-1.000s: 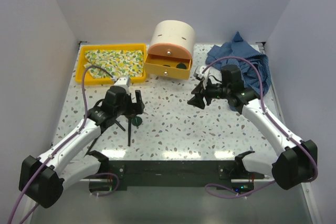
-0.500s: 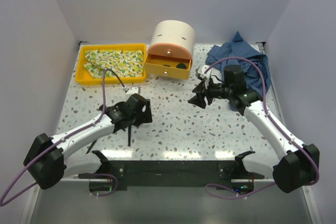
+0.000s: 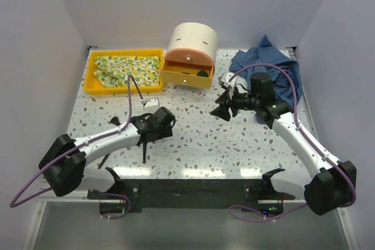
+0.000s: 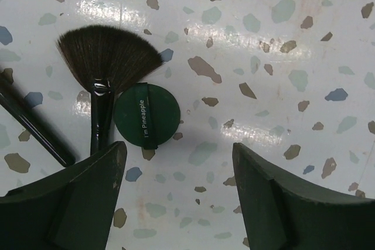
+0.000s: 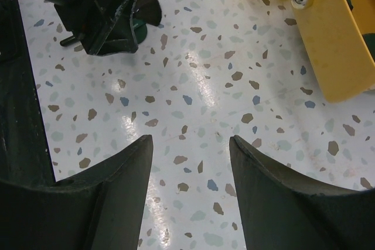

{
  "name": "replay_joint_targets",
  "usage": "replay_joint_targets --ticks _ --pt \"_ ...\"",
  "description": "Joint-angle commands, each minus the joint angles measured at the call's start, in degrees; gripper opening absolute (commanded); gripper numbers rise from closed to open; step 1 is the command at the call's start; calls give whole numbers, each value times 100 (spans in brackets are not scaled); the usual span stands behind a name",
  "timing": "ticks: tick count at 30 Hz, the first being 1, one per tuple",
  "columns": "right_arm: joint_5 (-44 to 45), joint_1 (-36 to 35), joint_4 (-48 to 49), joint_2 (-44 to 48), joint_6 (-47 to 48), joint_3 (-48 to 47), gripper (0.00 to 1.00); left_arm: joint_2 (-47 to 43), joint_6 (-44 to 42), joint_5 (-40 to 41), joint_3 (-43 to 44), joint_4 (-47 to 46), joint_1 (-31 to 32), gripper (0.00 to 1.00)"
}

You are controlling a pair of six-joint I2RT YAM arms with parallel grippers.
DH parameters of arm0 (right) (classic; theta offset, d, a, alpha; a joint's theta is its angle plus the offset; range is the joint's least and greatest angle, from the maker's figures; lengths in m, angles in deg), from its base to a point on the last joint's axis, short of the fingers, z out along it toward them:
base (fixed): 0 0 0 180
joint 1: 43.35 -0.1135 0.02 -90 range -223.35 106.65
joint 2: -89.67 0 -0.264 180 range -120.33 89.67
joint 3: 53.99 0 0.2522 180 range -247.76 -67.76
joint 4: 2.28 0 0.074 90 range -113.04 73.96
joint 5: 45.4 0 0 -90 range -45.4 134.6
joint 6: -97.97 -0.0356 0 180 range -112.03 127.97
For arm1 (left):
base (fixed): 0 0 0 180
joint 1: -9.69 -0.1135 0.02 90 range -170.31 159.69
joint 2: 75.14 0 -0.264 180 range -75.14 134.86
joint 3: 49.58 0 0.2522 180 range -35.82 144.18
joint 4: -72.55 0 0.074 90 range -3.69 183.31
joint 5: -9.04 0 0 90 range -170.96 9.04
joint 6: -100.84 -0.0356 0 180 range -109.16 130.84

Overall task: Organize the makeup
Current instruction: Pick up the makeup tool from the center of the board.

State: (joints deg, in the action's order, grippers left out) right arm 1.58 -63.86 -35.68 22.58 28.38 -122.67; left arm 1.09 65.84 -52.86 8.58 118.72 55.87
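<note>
Dark brown and slim, a plain brush (image 4: pixel 35 127) lies farthest left, outside the left gripper (image 4: pixel 179 156), its long axis slanting across the table. Next comes the fan brush (image 4: pixel 105 68). Its handle runs lengthwise back under the finger on the left of the wrist view, and its bristles spread away from the gripper, ahead of the fingertips. Touching the handle on its inner side sits a dark green disc (image 4: pixel 146 115), flat on the table just ahead of the jaws and nearer that same finger. Its printed band runs roughly along the brush handle. The left gripper's jaws stand apart with nothing between them.

Farther right, the yellow drawer (image 3: pixel 184 78) hangs open with at least one dark item (image 3: pixel 202 73) already inside, so I judge the sorting partly done. Both brushes and this disc are left out on the table; no palettes show. The right gripper (image 5: pixel 190 144) hovers beside the drawer front, spread and empty, over bare table.
</note>
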Motion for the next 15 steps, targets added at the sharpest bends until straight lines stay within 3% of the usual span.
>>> replay_joint_targets --ticks 1,8,12,15 --pt "-101 47 206 135 25 16 59 383 213 635 244 -14 15 73" --pt "-145 65 206 144 34 25 60 902 28 785 376 -260 -99 60" --pt "-162 83 188 152 43 25 60 1052 -138 479 236 -585 -336 50" --pt "-180 83 188 144 43 25 60 1183 -157 346 157 -692 -398 48"
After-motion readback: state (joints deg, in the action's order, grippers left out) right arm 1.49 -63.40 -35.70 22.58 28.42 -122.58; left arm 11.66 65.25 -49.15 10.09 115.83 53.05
